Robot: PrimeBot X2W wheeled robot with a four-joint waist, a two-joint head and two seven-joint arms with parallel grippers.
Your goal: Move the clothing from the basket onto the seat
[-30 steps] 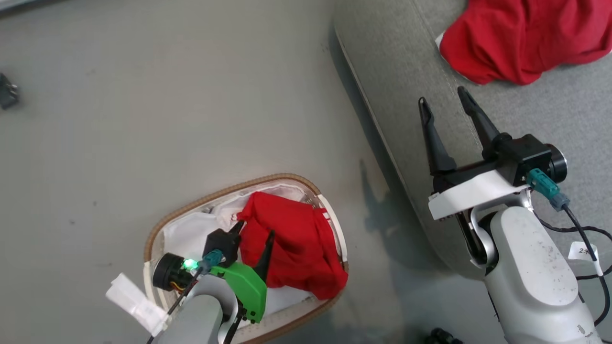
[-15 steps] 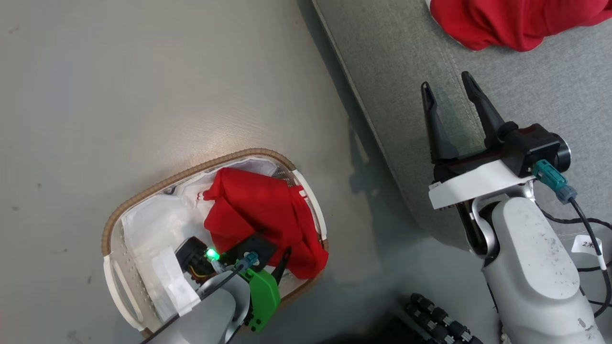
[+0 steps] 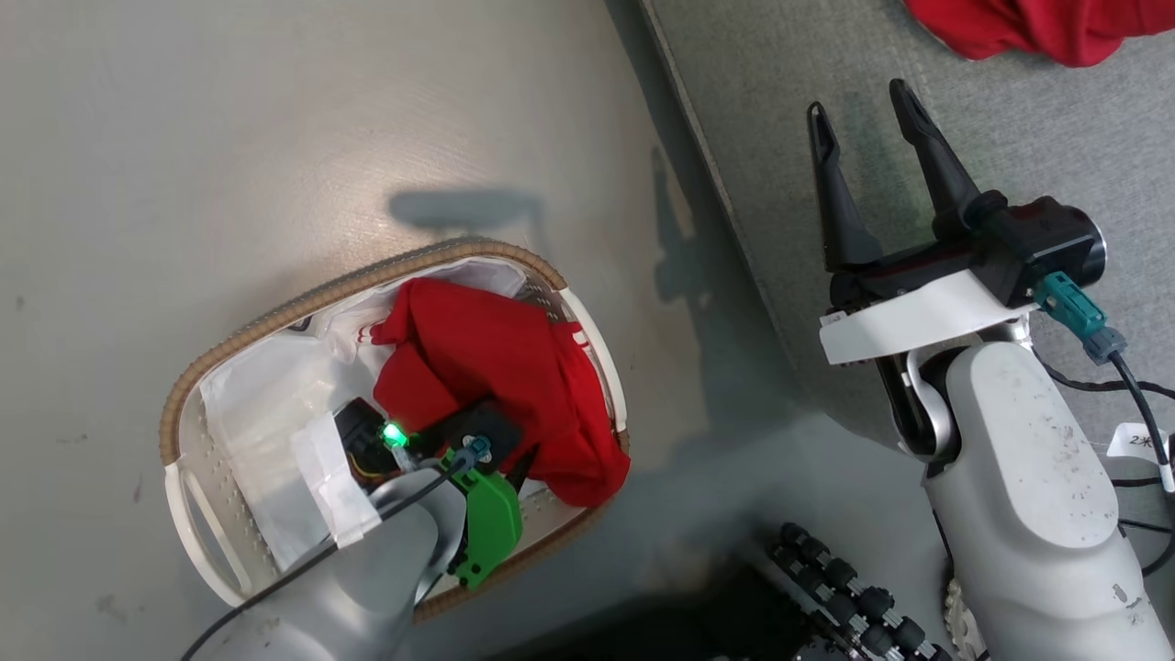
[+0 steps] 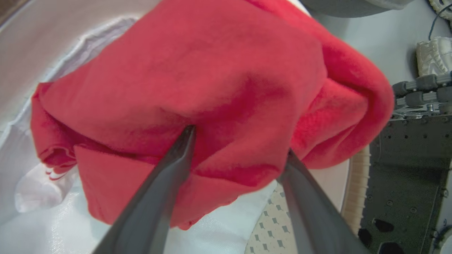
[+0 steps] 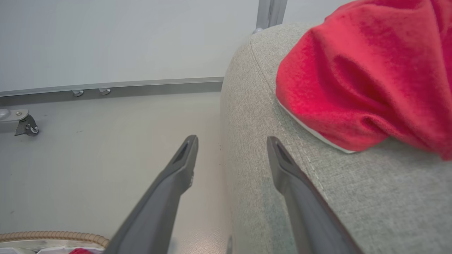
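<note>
Red garment (image 3: pixel 496 386) remaining in the basket (image 3: pixel 303 298), bunched in a loose heap at the end nearer the seat (image 3: pixel 1010 156), one lobe spilling onto the brown rim; the white liner (image 3: pixel 257 404) lies bare at the other end. In the left wrist view the garment (image 4: pixel 197 88) lies directly ahead of the left gripper (image 4: pixel 238 143): the two dark fingers stand spread, their tips pressed into the cloth with a thick fold bulging between them, so the jaws are apart and not yet closed on it. The heap's longer run lies roughly across the finger gap, so a closing pinch would probably take that fold rather than the whole mass. The left arm is plainly the nearer one; judged step: securing the grasp before lifting. The seat lies to the robot's right of the basket, across a strip of floor, so the carry would run rightward and up. The right gripper (image 3: pixel 856 99) hovers over the seat's near edge, fingers parted and empty. Beyond it the other red garment (image 3: pixel 1037 28) lies on the cushion, its white trim visible in the right wrist view (image 5: pixel 370 77); task judged about half done
</note>
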